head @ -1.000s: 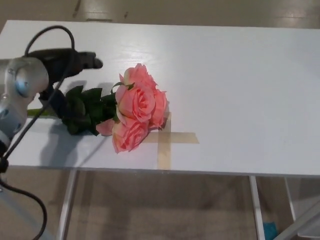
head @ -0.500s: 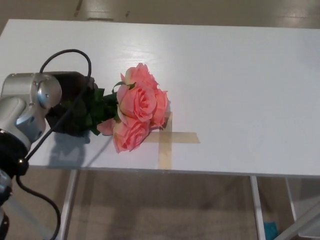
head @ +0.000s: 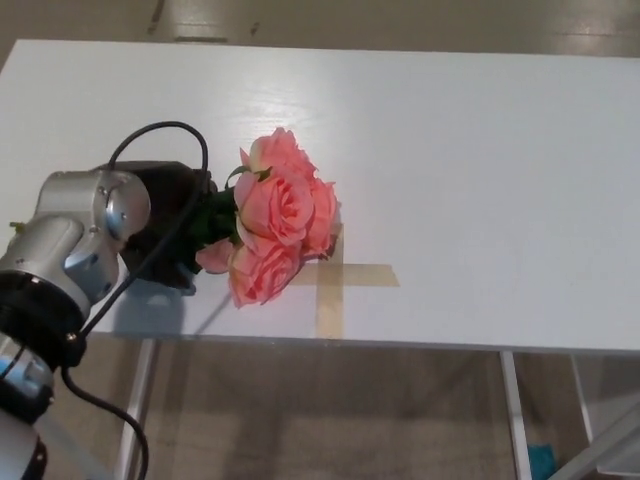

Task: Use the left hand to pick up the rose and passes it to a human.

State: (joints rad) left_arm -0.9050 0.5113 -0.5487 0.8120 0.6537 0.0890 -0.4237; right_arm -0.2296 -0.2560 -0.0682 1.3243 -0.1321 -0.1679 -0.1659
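The bunch of pink fabric roses with dark green leaves [head: 272, 228] lies near the left front of the white worktop [head: 480, 150], blooms beside a tan tape cross [head: 335, 282]. It looks light, soft and crushable; the leafy stem is the place to grip. The black left hand [head: 170, 220] covers that stem; I cannot tell whether it has closed.

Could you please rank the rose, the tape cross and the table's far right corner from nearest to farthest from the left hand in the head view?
1. Rose: right beside the left hand.
2. Tape cross: just past the blooms.
3. Table's far right corner: top right.
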